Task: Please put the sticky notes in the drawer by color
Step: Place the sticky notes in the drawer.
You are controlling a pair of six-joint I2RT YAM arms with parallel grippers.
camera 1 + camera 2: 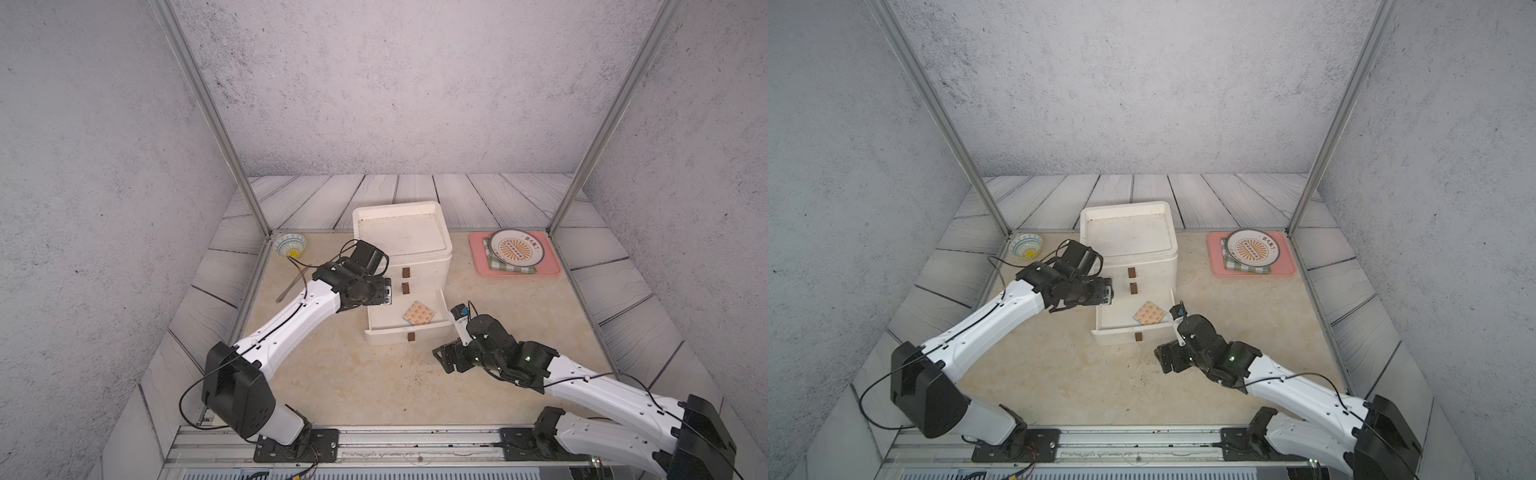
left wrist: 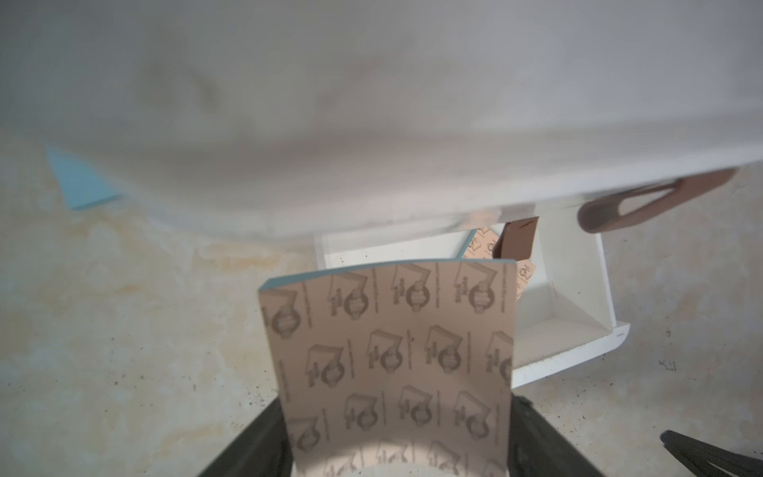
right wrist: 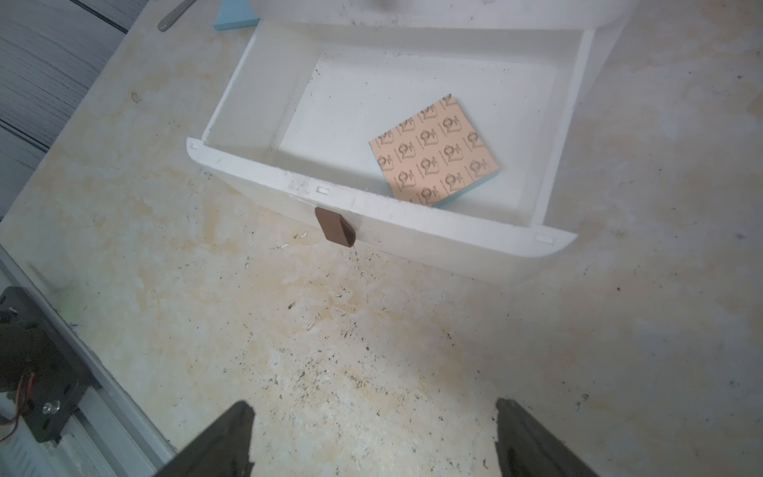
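Observation:
The white three-drawer chest [image 1: 419, 257] [image 1: 1142, 262] stands mid-table with its bottom drawer [image 3: 413, 231] pulled out. One orange-patterned sticky note pad [image 1: 419, 312] [image 3: 435, 153] lies flat inside that drawer. My left gripper [image 2: 398, 417] is shut on a second orange-patterned pad [image 2: 388, 351], held by its two side edges. It hovers at the chest's left side [image 1: 384, 291], above the open drawer's left end. My right gripper [image 3: 371, 406] [image 1: 446, 357] is open and empty, low over the table in front of the drawer's right end. A pale blue pad corner [image 2: 78, 181] [image 3: 235, 16] shows on the table left of the chest.
A patterned bowl [image 1: 291, 245] and a spoon [image 1: 291, 282] lie at the back left. At the back right, a pink tray [image 1: 548, 270] carries a green checked cloth [image 1: 511, 268] and a plate [image 1: 515, 247]. Metal frame posts stand at both back corners.

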